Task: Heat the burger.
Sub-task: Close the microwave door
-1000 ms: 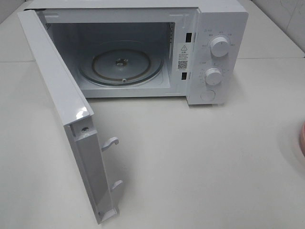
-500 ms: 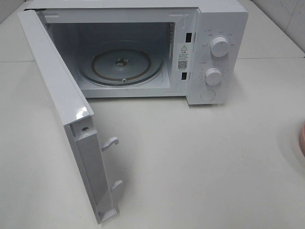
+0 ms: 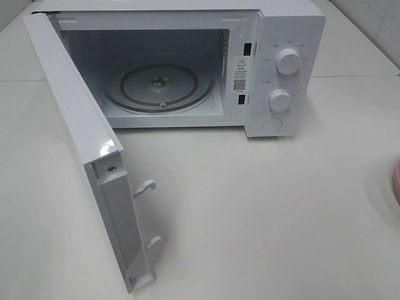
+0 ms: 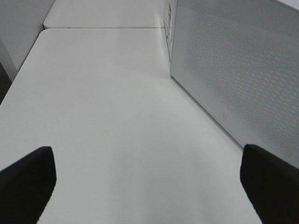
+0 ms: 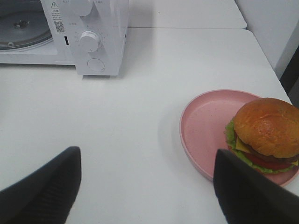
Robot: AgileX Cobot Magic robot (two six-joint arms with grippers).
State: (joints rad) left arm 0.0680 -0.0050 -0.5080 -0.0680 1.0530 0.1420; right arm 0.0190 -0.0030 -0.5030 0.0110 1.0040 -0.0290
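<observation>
The burger sits on a pink plate near the table's right edge. The microwave at the back edge has its door swung wide. Both the left gripper and the right gripper hang spread apart, holding nothing.

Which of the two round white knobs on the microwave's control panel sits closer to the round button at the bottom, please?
The lower round white knob, just above the round button; the upper knob sits higher.

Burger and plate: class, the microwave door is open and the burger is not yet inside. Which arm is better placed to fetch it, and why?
Probably the right. Its open gripper faces the burger on the pink plate. The left gripper, also open, sees only the microwave door and bare table.
</observation>
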